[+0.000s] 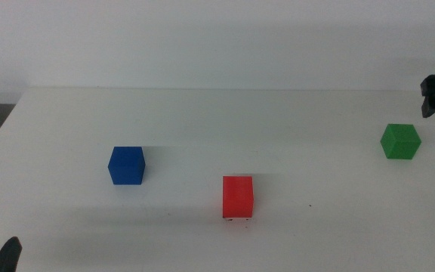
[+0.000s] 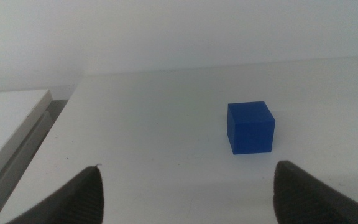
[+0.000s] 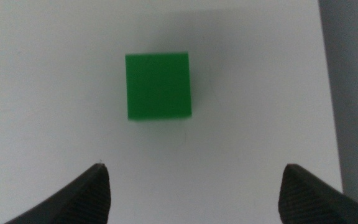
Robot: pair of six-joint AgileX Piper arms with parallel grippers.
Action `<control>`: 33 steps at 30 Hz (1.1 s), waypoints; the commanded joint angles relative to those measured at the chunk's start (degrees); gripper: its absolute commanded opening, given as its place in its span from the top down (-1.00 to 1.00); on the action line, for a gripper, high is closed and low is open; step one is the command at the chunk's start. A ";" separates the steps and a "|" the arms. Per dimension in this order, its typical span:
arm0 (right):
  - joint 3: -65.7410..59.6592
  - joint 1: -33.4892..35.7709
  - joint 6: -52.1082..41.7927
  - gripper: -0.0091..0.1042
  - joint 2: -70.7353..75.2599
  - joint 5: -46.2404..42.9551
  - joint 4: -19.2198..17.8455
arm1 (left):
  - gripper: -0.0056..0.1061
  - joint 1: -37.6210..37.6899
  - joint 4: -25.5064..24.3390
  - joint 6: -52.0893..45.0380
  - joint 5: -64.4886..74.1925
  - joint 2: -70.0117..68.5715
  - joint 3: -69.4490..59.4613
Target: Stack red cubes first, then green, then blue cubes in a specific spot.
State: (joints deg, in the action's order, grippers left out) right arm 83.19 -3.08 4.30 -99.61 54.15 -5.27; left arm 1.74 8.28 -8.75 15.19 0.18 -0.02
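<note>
Looking at the middle view, you see the red cube (image 1: pixel 238 196) low center on the white surface (image 1: pixel 202 121), blue cube (image 1: pixel 126 165) left, green cube (image 1: pixel 399 141) far right. Your right claw (image 3: pixel 194 186) hangs spread above green; your left claw (image 2: pixel 188 186) waits spread lower left.

A red cube (image 1: pixel 238 196) sits on the white surface (image 1: pixel 202 121) over tiny black specks (image 1: pixel 236 221), blue cube (image 1: pixel 126 165) well apart leftward, green cube (image 1: pixel 399 141) far right, just below the right claw (image 1: pixel 433 94); the left claw (image 1: pixel 4 255) shows at the bottom-left corner.
</note>
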 commanded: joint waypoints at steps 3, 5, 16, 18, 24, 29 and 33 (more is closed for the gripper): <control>2.26 -1.33 -7.10 -0.79 -5.12 -5.26 2.09 | -0.78 -0.01 0.14 0.08 -0.72 -0.18 0.02; 3.62 -1.33 -7.27 -0.79 -7.77 -6.06 2.09 | -0.78 -0.01 0.14 0.08 -0.72 -0.18 0.02; 10.88 -1.33 -7.27 -0.79 -18.11 -6.30 2.71 | -0.78 -0.01 0.14 0.08 -0.72 -0.18 0.02; 10.91 -1.33 -7.27 -0.79 -19.21 -6.54 3.28 | -0.78 -0.01 0.14 0.08 -0.72 -0.18 0.02; 10.91 -1.33 -7.27 -0.69 -22.52 -7.49 4.19 | -0.78 -0.01 0.14 0.08 -0.72 -0.18 0.02; 11.17 -1.33 -7.11 -0.18 -24.04 -7.49 4.19 | -0.78 -0.01 0.14 0.08 -0.72 -0.18 0.02; 11.24 -0.70 -5.57 0.75 -22.77 -5.69 3.78 | -0.78 -0.01 0.14 0.08 -0.72 -0.18 0.02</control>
State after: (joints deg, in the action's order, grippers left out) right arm 93.95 -3.93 -1.99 -123.63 47.71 -0.75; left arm 1.74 8.28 -8.75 15.19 0.18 -0.02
